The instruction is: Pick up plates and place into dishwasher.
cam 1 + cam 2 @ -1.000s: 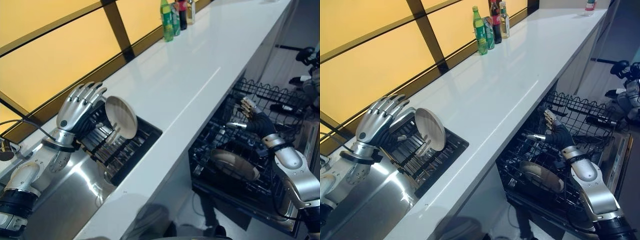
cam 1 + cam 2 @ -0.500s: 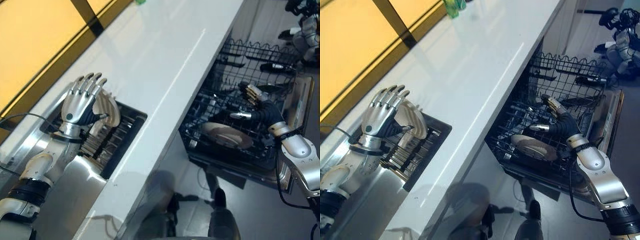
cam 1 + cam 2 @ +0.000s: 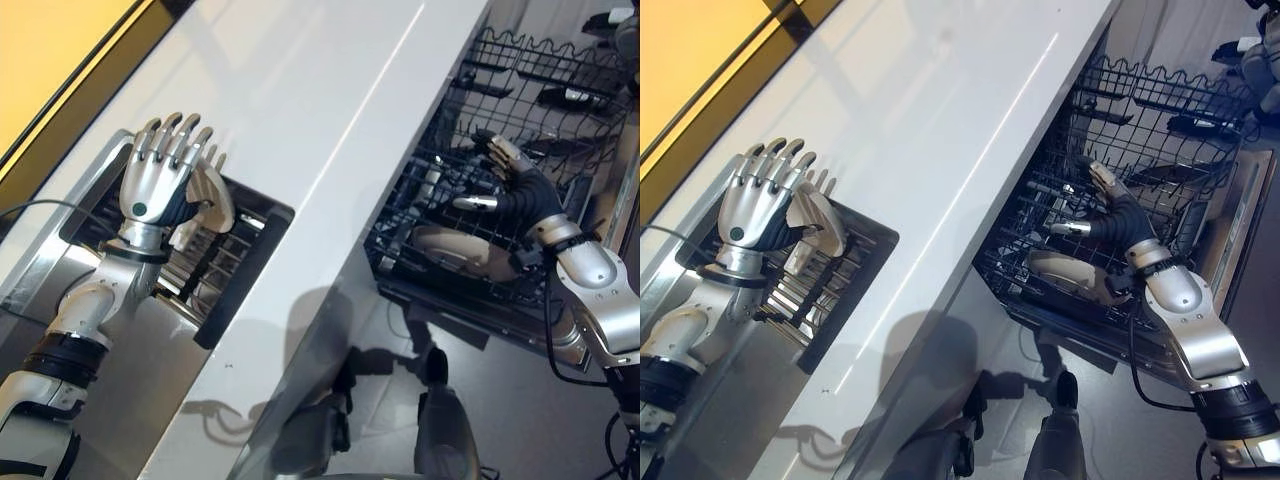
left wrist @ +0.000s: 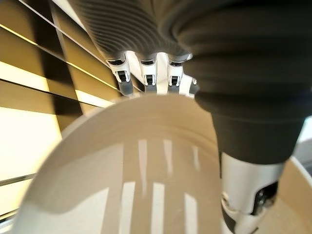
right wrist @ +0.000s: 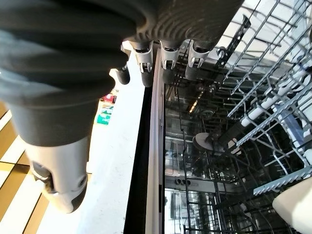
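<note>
Presently, left to right:
Left robot hand (image 3: 152, 190): raised over the sink rack, fingers straight and spread, palm facing the standing plate; not curled round it.
Standing plate (image 3: 212, 195): cream, upright on edge in the dish rack (image 3: 205, 262), set in the sink well beside the desk; the left wrist view shows its face just under the fingers (image 4: 149, 84).
Desk (image 3: 300, 110): white, long, running between the sink and the dishwasher.
Second plate (image 3: 452, 247): cream, lying tilted in the lower dishwasher basket (image 3: 480, 150), a dark wire basket pulled out.
Right robot hand (image 3: 512, 182): above that plate inside the basket, fingers extended and relaxed, holding nothing.
</note>
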### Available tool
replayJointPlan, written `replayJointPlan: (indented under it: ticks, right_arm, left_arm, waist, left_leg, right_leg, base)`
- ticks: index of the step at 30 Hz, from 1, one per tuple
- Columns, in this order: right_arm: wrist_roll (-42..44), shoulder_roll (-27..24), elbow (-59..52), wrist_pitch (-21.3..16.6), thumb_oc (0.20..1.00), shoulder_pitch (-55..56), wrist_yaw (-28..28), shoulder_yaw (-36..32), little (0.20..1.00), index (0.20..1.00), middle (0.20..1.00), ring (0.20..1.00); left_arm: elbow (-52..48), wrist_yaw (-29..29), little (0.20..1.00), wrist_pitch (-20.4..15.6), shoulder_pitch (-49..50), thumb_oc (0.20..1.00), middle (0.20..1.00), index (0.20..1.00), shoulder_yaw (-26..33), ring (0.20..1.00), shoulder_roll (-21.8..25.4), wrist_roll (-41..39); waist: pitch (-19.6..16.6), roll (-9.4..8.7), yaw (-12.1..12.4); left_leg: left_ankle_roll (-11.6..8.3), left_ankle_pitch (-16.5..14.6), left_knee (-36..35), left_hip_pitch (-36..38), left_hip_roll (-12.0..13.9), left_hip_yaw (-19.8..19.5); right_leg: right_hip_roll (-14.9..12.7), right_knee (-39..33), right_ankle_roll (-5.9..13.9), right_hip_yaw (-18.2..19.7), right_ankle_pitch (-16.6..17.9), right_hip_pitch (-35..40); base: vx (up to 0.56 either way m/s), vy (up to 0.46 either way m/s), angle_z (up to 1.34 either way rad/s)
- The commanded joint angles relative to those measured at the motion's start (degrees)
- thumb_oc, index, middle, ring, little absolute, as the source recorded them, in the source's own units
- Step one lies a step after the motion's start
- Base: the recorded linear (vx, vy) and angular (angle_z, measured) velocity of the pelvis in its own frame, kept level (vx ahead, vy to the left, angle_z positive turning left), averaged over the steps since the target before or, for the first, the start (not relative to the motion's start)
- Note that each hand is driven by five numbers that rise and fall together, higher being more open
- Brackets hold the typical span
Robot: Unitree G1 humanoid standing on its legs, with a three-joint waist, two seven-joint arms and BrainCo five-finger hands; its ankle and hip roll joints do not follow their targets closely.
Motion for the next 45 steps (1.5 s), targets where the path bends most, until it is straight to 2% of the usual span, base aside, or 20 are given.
replayJointPlan:
  ticks: [1, 8, 15, 21, 22, 23, 24, 31, 45]
  right_arm:
    - [-0.8, -0.7, -3.2, -0.7, 1.000, -3.1, -0.2, -0.9, 1.000, 1.000, 1.000, 1.000]
    - [-0.3, -1.9, -3.2, 0.4, 1.000, -4.4, 0.6, -0.8, 1.000, 1.000, 1.000, 1.000]
    - [-2.0, -2.7, -4.1, 3.3, 1.000, -6.2, 1.8, -1.8, 1.000, 1.000, 1.000, 1.000]
    - [-2.2, -3.2, -5.2, 3.4, 1.000, -3.7, 3.5, -3.9, 1.000, 1.000, 1.000, 1.000]
    - [-2.4, -3.2, -5.5, 3.5, 1.000, -3.3, 3.8, -4.2, 1.000, 1.000, 1.000, 1.000]
    - [-2.4, -3.3, -5.6, 3.5, 1.000, -2.9, 4.3, -4.5, 1.000, 1.000, 1.000, 1.000]
    - [-2.4, -3.4, -5.7, 3.6, 1.000, -2.5, 4.7, -4.8, 1.000, 1.000, 1.000, 1.000]
    - [-1.7, -4.7, -6.4, 5.1, 1.000, -1.4, 6.1, -6.3, 1.000, 1.000, 1.000, 1.000]
    - [-1.9, -4.4, -8.1, 6.0, 1.000, 1.1, 7.6, -8.7, 1.000, 1.000, 1.000, 1.000]
  left_arm:
    - [2.7, -0.4, 1.000, 2.7, -2.9, 1.000, 1.000, 1.000, -0.2, 1.000, 5.6, 1.5]
    - [6.4, 4.1, 1.000, 5.3, -5.0, 1.000, 1.000, 1.000, -2.7, 1.000, 4.9, 1.7]
    - [7.9, 2.7, 1.000, 7.0, -6.9, 1.000, 1.000, 1.000, -3.7, 1.000, 3.0, 3.0]
    - [8.9, 2.3, 1.000, 7.1, -4.5, 1.000, 1.000, 1.000, -3.1, 1.000, 2.7, 2.1]
    - [8.8, 2.3, 0.790, 7.4, -3.8, 0.790, 0.790, 0.790, -2.8, 0.790, 2.6, 1.9]
    - [8.7, 2.0, 0.407, 7.5, -3.2, 0.407, 0.407, 0.407, -2.4, 0.407, 2.6, 1.7]
    - [8.7, 1.5, 0.200, 7.6, -2.5, 0.200, 0.200, 0.200, -1.9, 0.200, 2.7, 1.3]
    - [9.2, 2.7, 0.200, 8.6, 1.2, 0.200, 0.200, 0.200, 1.0, 0.200, 2.6, -0.7]
    - [8.9, 7.9, 0.200, 9.3, 8.5, 0.200, 0.200, 0.200, 6.2, 0.200, 1.8, -2.3]
  waist:
    - [-1.8, -3.24, -1.3]
    - [-0.5, -2.43, -2.2]
    - [0.4, -1.37, -3.0]
    - [0.2, -0.55, -3.4]
    - [0.0, -0.35, -3.3]
    - [-0.2, -0.14, -3.2]
    - [-0.3, 0.02, -3.1]
    - [-1.3, 0.91, -2.5]
    - [-2.4, 1.31, -1.2]
  left_leg:
    - [-0.02, -3.7, 8.4, -5.0, -1.8, 0.4]
    - [0.02, -3.7, 9.3, -6.4, -2.0, 1.0]
    - [-0.09, -3.1, 9.2, -7.2, -2.4, 1.4]
    - [-0.11, -3.0, 9.0, -6.7, -2.9, 1.7]
    - [-0.12, -3.0, 9.0, -6.5, -3.1, 1.7]
    - [-0.13, -3.0, 8.9, -6.2, -3.1, 1.7]
    - [-0.17, -3.0, 8.9, -6.0, -3.3, 1.5]
    - [-0.39, -2.8, 8.9, -5.1, -3.7, 0.4]
    - [-0.78, -2.4, 8.8, -4.8, -3.6, -0.9]
  right_leg:
    - [-6.4, -0.1, 2.57, 2.7, 1.1, 1.3]
    - [-6.5, 0.6, 2.12, 3.9, 1.8, -1.2]
    - [-6.7, 0.9, 1.90, 4.9, 2.5, -2.9]
    - [-6.9, 1.6, 1.62, 5.2, 2.3, -3.2]
    - [-7.1, 1.7, 1.58, 5.1, 2.2, -2.9]
    - [-7.2, 1.7, 1.56, 4.9, 2.1, -2.7]
    - [-7.4, 1.7, 1.53, 4.9, 2.0, -2.4]
    - [-7.9, 2.5, 1.42, 4.3, 1.3, -1.7]
    - [-8.1, 3.8, 1.42, 3.3, 0.3, -1.8]
  base:
    - [0.00, 0.082, -0.14]
    - [0.01, 0.067, -0.05]
    - [0.02, 0.079, 0.00]
    - [0.03, 0.068, -0.06]
    - [0.05, 0.073, 0.02]
    - [0.05, 0.065, 0.02]
    - [0.04, 0.054, 0.02]
    - [0.02, 0.031, 0.03]
    - [0.00, 0.008, 0.02]
